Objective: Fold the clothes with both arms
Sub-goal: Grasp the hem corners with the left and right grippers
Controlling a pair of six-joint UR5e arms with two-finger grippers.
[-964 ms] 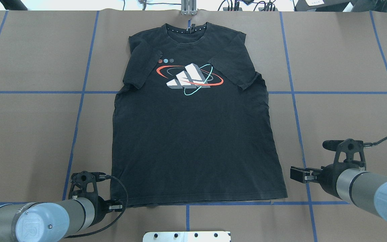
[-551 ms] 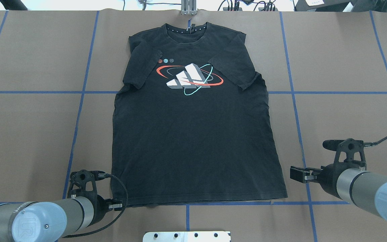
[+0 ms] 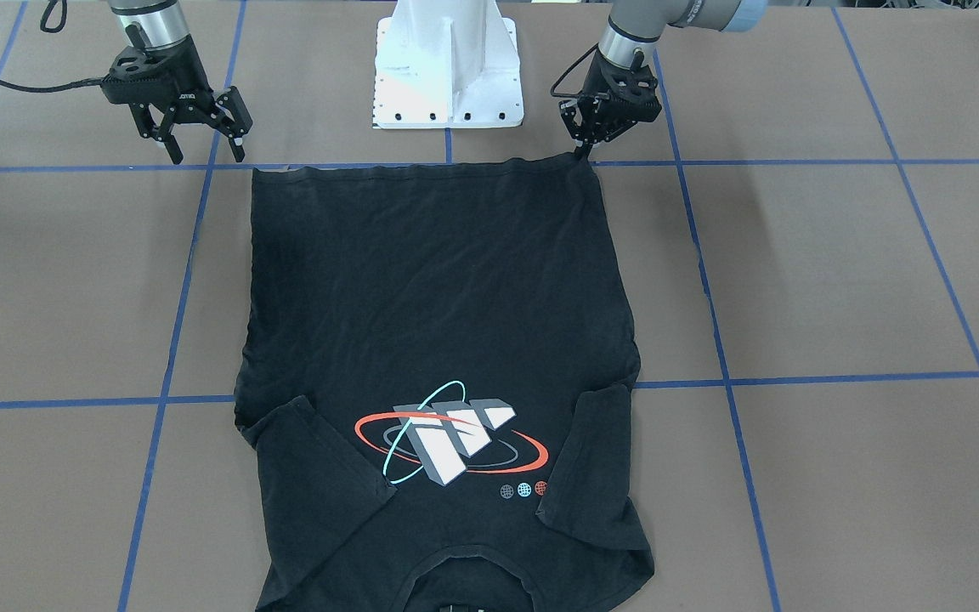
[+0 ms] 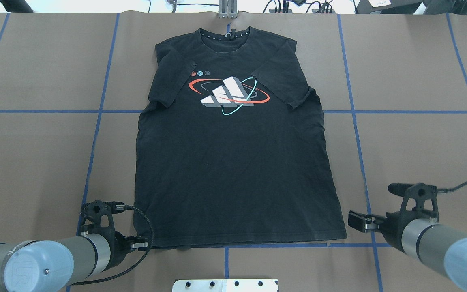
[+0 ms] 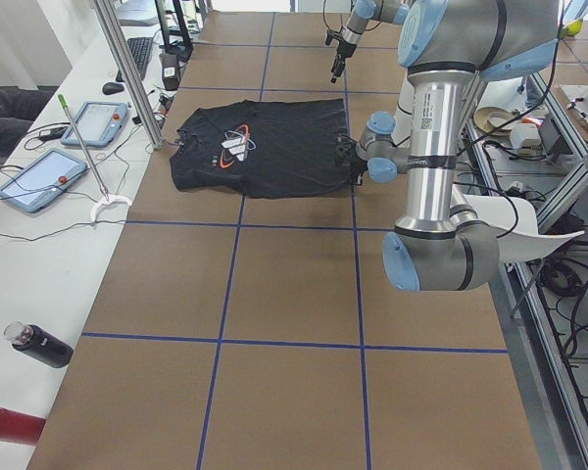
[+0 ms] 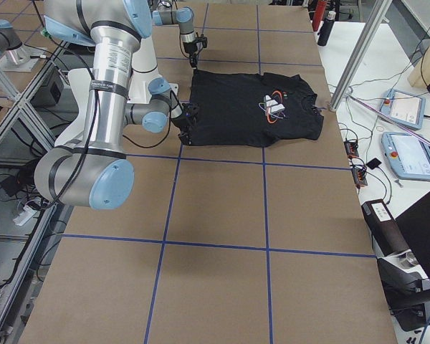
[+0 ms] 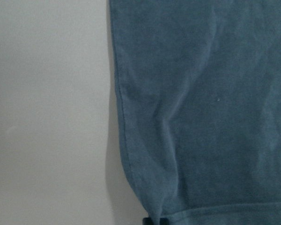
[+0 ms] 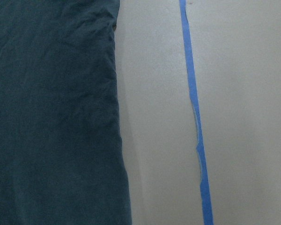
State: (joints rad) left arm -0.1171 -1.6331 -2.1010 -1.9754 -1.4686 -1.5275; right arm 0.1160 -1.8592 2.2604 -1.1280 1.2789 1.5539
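While a black short-sleeved T-shirt [image 4: 233, 170] with a grey-white block graphic lies flat on the brown paper-covered table [image 4: 35, 162], collar at 12 o'clock and hem at 6 o'clock, the black two-finger left gripper [image 4: 139, 244] has its jaws drawn narrow, pinching the hem corner at 7 o'clock. The black right gripper [image 4: 356, 222], jaws spread wide, sits just beside the 5 o'clock hem corner, not touching it.
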